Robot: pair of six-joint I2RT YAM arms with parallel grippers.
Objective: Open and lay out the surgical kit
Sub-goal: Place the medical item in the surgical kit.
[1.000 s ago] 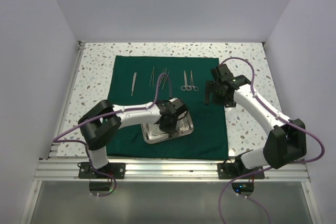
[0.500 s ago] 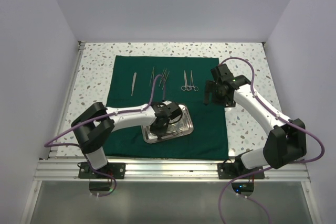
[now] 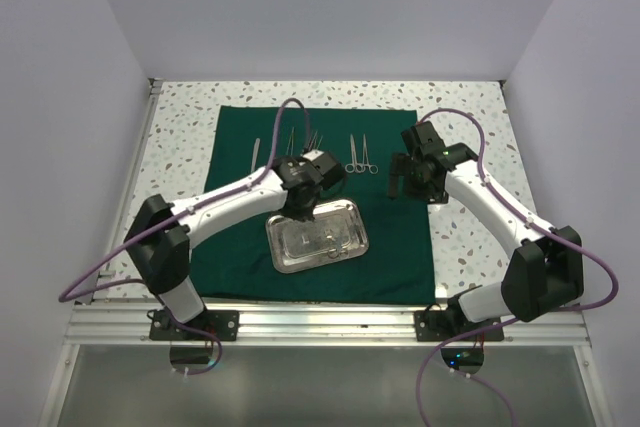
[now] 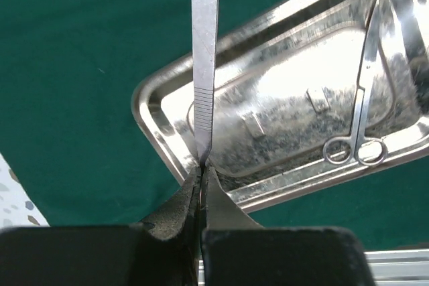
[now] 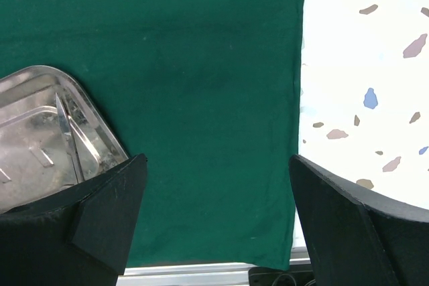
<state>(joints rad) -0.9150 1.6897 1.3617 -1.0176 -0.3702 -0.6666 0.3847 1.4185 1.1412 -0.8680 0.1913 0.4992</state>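
Observation:
The dark green cloth (image 3: 390, 237) lies spread flat on the table. The shiny steel tray (image 3: 352, 247) sits on its near middle. My left gripper (image 3: 302, 203) hangs over the tray's back left corner. In the left wrist view the left gripper (image 4: 201, 169) is shut on a flat silver scalpel handle held above the tray (image 4: 157, 122). Scissors lie in the tray. Several instruments (image 3: 358, 155) lie in a row on the cloth's far half. My right gripper (image 3: 394, 185) is open and empty over the cloth (image 5: 201, 65).
The speckled white tabletop (image 3: 470, 237) shows around the cloth, also in the right wrist view (image 5: 362, 65). A metal rail (image 3: 320, 322) runs along the near edge. White walls close in the left, right and back. The tray corner (image 5: 94, 108) shows left of the right fingers.
My left gripper has lifted out of the tray and moved back and left, with the scalpel handle in its jaws. The right arm has stayed almost still.

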